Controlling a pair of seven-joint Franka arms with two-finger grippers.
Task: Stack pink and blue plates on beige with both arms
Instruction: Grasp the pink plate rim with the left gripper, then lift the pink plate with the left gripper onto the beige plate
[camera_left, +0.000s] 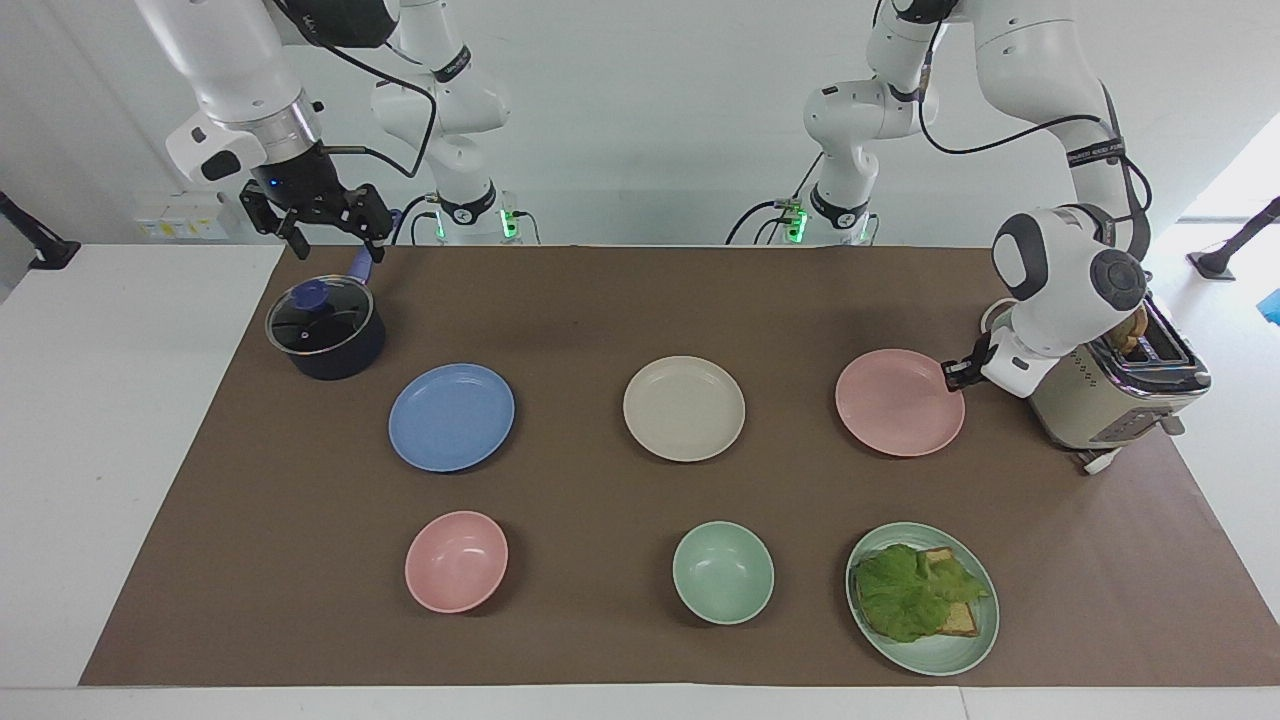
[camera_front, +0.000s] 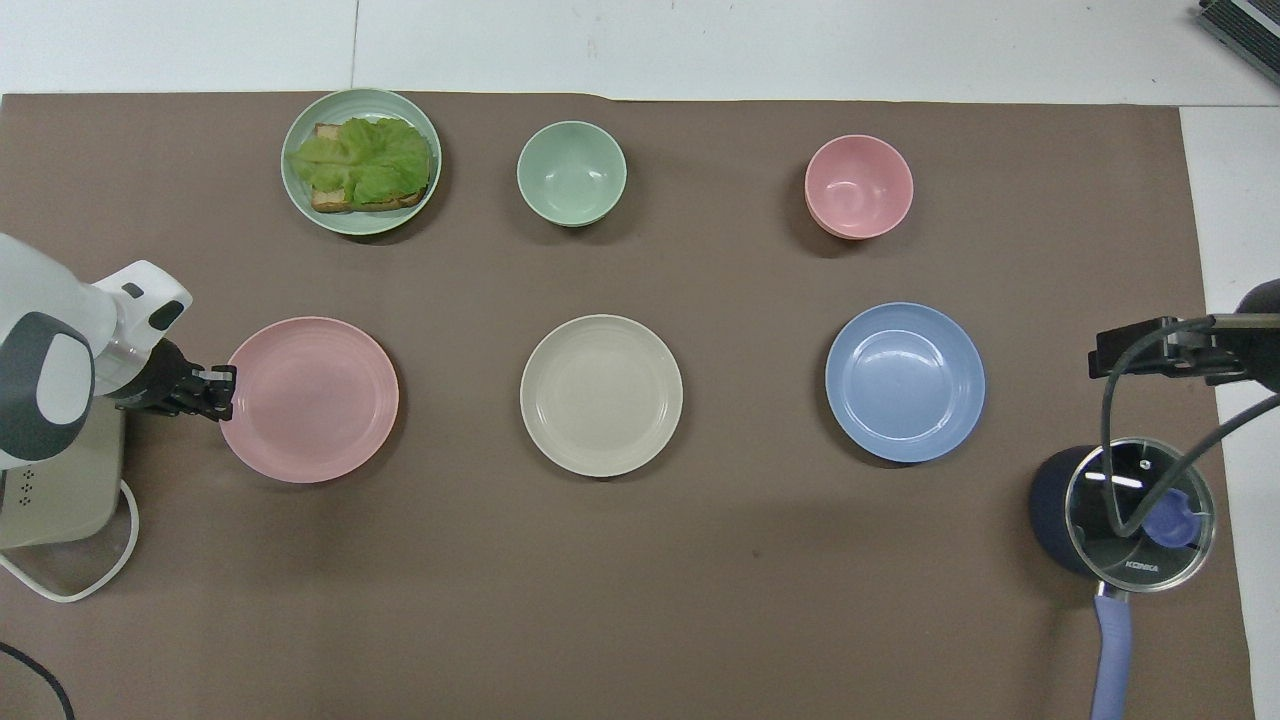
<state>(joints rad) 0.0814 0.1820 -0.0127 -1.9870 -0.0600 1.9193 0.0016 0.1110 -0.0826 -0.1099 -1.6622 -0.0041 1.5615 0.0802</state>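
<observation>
My left gripper (camera_left: 950, 375) (camera_front: 222, 390) is shut on the rim of the pink plate (camera_left: 895, 403) (camera_front: 310, 400), at the edge toward the toaster. The plate sits slightly raised off the brown mat at the left arm's end of the table. The beige plate (camera_left: 684, 408) (camera_front: 601, 395) lies flat mid-table, beside the pink one. The blue plate (camera_left: 451, 416) (camera_front: 905, 382) rests toward the right arm's end. My right gripper (camera_left: 336, 245) (camera_front: 1150, 345) hangs open in the air over the pot, holding nothing.
A dark lidded pot (camera_left: 325, 328) stands beside the blue plate. A beige toaster (camera_left: 1120, 390) sits under the left arm's wrist. Farther from the robots lie a pink bowl (camera_left: 456, 561), a green bowl (camera_left: 722, 572) and a green plate (camera_left: 935, 660) with toast and lettuce.
</observation>
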